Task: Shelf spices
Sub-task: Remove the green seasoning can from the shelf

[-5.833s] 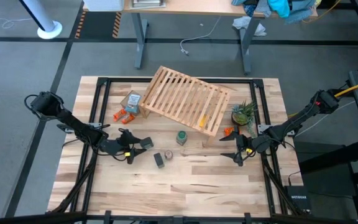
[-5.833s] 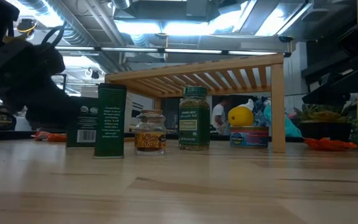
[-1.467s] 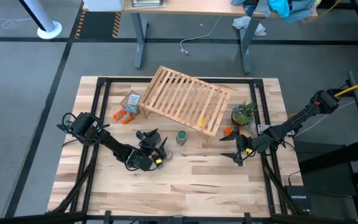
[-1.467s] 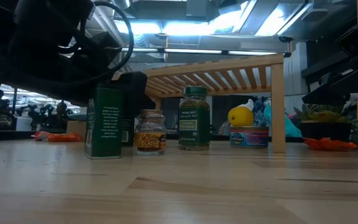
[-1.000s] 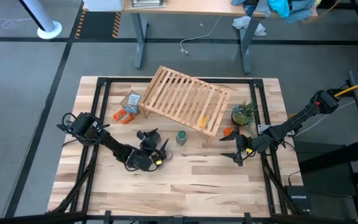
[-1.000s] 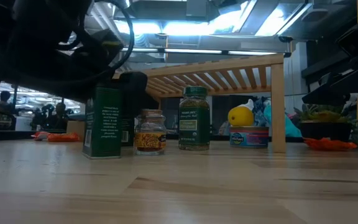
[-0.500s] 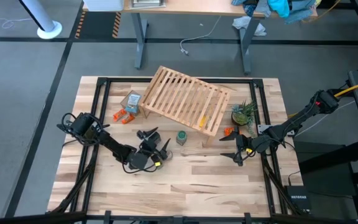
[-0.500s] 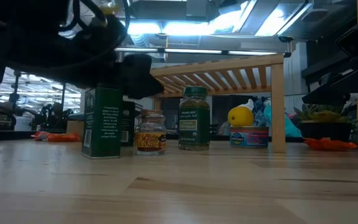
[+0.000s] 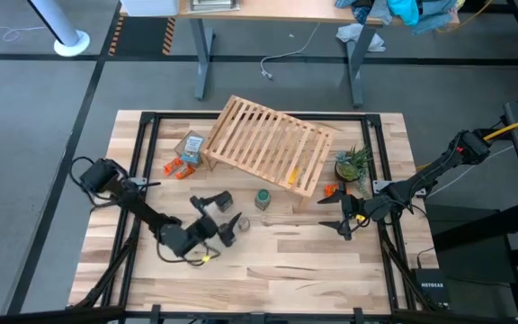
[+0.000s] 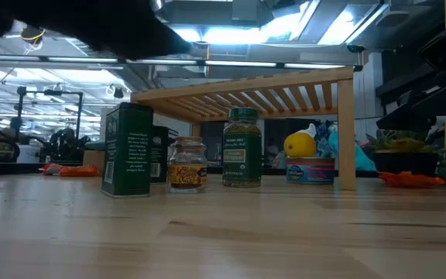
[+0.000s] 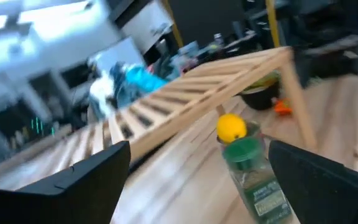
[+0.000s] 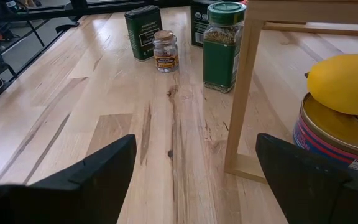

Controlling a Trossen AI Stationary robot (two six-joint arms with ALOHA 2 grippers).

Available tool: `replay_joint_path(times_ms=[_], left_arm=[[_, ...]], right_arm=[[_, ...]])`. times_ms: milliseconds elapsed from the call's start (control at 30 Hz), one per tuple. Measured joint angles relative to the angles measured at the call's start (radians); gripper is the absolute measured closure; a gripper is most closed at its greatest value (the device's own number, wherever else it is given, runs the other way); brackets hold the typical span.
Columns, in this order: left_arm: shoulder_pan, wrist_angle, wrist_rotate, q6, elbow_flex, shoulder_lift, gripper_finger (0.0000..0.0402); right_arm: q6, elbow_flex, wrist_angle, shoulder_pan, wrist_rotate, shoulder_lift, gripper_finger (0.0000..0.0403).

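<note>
Left gripper hangs over the middle of the tabletop, jaws spread wide with only air between them, touching nothing. The dark square tin with the pale label stands upright just beside it, and a second dark tin peeks out from behind, mostly hidden. Next along sits the tiny clear glass jar with reddish-brown contents, then the green round jar with a green lid, all upright on the bare wood, close together in front of the light-wood slatted shelf. That shelf sits skewed toward the far edge of the tabletop, with a yellow lemon on a flat tin underneath it. Right gripper waits near the right edge, jaws wide apart and empty. From above, the left arm's dark bulk makes the tins hard to pick out.
</note>
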Motion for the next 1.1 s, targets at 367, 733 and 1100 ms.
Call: replay_joint_path(times_ms=[367,733,1100], left_arm=[[-0.140,-0.013,0.003,0.192,0.000,-0.015,0.0027],[-0.177,-0.032,-0.127,0.378,0.000,-0.015,0.0027],[-0.193,-0.032,-0.193,0.327,0.000,-0.015,0.0027]], right_arm=[[0.000,0.000,0.000,0.000,0.000,0.000,0.0066],[-0.072,0.000,0.018,0.000,0.053,0.000,0.0066],[-0.088,0.003,0.149,0.000,0.081,0.000,0.0066]])
